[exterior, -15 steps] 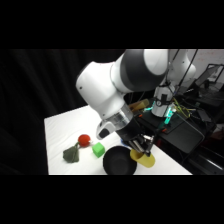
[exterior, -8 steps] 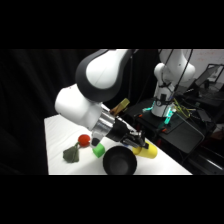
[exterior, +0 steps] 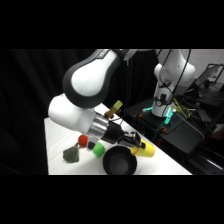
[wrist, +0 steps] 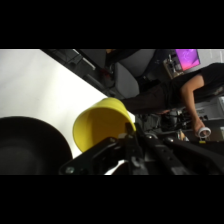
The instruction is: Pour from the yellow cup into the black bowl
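The yellow cup (exterior: 146, 149) is held tipped onto its side, just right of the black bowl (exterior: 120, 163) and well above its rim. My gripper (exterior: 135, 144) is shut on the cup, reaching in from the left with the wrist rolled over. In the wrist view the yellow cup (wrist: 101, 126) shows its open mouth above my black linkage and gripper (wrist: 126, 144), and the black bowl (wrist: 27, 146) fills the lower left. I cannot see anything inside the cup or the bowl.
A green cube (exterior: 99, 148), a red ball (exterior: 83, 140) and a dark cloth lump (exterior: 71, 155) lie left of the bowl. A tan part (exterior: 117, 106) sits on my arm. The table's right edge (exterior: 165, 150) runs close behind the cup. A person's arm (wrist: 192, 95) shows beyond the table.
The arm has swung lower and toward the left, and the wrist has rolled. The cup has gone from partly tipped to lying sideways beside the bowl. The bowl has stayed put.
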### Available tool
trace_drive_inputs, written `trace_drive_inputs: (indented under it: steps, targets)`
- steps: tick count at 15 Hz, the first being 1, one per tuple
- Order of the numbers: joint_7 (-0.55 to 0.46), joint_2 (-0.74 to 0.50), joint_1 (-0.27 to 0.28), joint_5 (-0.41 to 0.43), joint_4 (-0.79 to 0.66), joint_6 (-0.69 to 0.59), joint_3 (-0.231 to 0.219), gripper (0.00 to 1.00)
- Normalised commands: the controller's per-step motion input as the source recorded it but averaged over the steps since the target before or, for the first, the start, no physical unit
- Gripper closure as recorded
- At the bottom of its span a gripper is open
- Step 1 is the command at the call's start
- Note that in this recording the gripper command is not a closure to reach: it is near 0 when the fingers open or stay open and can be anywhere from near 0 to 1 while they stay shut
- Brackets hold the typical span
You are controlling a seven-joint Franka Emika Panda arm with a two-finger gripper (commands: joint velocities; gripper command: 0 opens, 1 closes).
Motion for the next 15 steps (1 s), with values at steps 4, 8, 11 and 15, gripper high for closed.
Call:
trace_drive_inputs:
  steps: [4, 8, 11, 15]
  targets:
    - [0.02, -0.65, 0.058, -0.285, -0.46, 0.31, -0.157, 0.18]
    - [0.02, -0.85, 0.051, -0.253, -0.77, 0.51, -0.137, 0.18]
    - [0.03, -0.75, 0.027, -0.236, -0.81, 0.67, -0.141, 0.17]
    - [0.07, -0.54, -0.065, -0.179, -0.73, 0.76, -0.177, 0.16]
